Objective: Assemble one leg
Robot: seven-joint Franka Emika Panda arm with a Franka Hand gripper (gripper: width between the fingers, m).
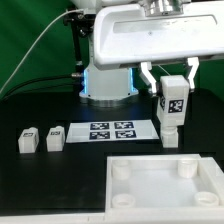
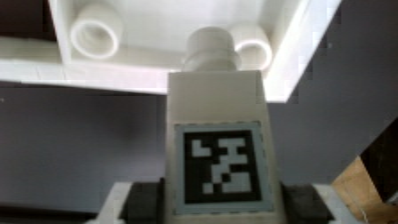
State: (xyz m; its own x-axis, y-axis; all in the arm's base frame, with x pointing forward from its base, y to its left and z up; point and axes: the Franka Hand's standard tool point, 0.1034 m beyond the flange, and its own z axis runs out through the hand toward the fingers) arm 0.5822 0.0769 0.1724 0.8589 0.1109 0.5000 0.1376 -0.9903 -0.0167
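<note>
leg (image 1: 172, 105) upright btw fingers (image 1: 148, 76), peg end down twd tabletop (image 1: 160, 188).

On the table (image 1: 40, 175), the marker board (image 1: 105, 130) lies mid-way, in front of the arm base (image 1: 108, 85). Two loose legs (image 1: 27, 141) (image 1: 55, 137) lie side by side at the exterior view's left of that board, near it but apart. The tabletop (image 1: 165, 185) lies flat at the front, toward the exterior view's right, socket side up. The held leg (image 1: 172, 108) hangs upright, clamped in the end effector (image 1: 172, 92), just off the board's end at the exterior view's right, behind the tabletop's far edge. In the wrist view its tip sits just beside one corner socket (image 2: 254, 50), with a second socket (image 2: 98, 40) further along the edge. Whether the tip touches, can't tell.
</note>
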